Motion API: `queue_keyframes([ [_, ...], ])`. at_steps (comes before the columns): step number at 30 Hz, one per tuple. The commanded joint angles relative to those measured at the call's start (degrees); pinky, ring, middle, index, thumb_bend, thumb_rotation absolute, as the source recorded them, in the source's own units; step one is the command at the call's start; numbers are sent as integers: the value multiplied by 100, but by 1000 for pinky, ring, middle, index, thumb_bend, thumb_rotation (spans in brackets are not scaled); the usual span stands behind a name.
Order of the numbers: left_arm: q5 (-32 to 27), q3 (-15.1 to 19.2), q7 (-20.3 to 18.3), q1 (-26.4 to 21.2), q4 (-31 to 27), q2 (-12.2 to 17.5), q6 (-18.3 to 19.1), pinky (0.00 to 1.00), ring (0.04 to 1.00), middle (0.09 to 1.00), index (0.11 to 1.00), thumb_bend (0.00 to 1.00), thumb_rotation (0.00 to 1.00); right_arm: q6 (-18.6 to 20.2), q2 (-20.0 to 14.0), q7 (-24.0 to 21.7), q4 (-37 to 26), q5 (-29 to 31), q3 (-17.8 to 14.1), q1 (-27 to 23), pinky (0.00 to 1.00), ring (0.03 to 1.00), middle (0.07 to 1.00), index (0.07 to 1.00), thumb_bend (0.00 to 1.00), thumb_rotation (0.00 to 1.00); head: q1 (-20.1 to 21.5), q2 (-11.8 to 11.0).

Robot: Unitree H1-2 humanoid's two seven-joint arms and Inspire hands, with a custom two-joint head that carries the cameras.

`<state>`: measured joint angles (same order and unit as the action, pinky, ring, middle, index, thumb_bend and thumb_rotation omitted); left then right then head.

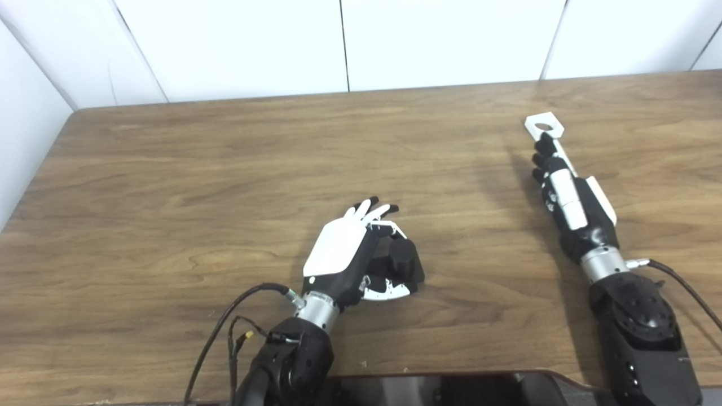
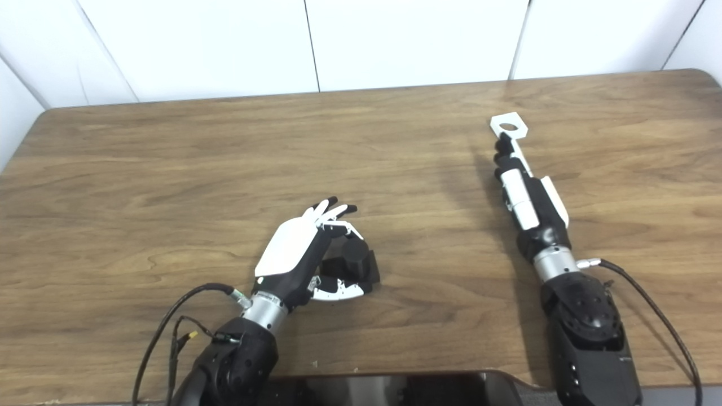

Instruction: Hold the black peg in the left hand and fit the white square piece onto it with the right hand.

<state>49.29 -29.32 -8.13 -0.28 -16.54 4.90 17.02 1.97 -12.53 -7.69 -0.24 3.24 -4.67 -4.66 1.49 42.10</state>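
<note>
Left hand cupping black peg, right hand fingertips at white square piece

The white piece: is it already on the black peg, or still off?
Off. The white piece lies on the table at the right hand fingertips; the peg sits by the left hand.

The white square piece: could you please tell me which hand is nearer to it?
Right. The right hand has its fingers at the white square piece; the left hand is far off, by the black peg.
</note>
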Motion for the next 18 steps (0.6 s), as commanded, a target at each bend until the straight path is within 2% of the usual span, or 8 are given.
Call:
queue_keyframes([
  [1,96,-11,-108,0,135,-1,37,998,1000,913,491,523,73,36,-129,33,-129,-157,25,-87,1000,1000,1000,1000,601,846,8,-1],
  [6,129,-3,-93,-2,184,-28,14,999,1000,912,491,523,75,105,-241,75,-169,-253,-13,-321,1000,1000,1000,1000,632,815,15,-21],
  [13,130,4,-30,-6,269,-22,-63,992,1000,911,491,523,74,212,-496,41,-159,-415,-26,-608,1000,1000,1000,1000,599,752,31,-78],
  [18,124,34,-13,2,322,-33,-95,995,1000,913,491,523,74,280,-705,42,-131,-645,22,-846,1000,1000,1000,1000,607,645,44,-130],
])
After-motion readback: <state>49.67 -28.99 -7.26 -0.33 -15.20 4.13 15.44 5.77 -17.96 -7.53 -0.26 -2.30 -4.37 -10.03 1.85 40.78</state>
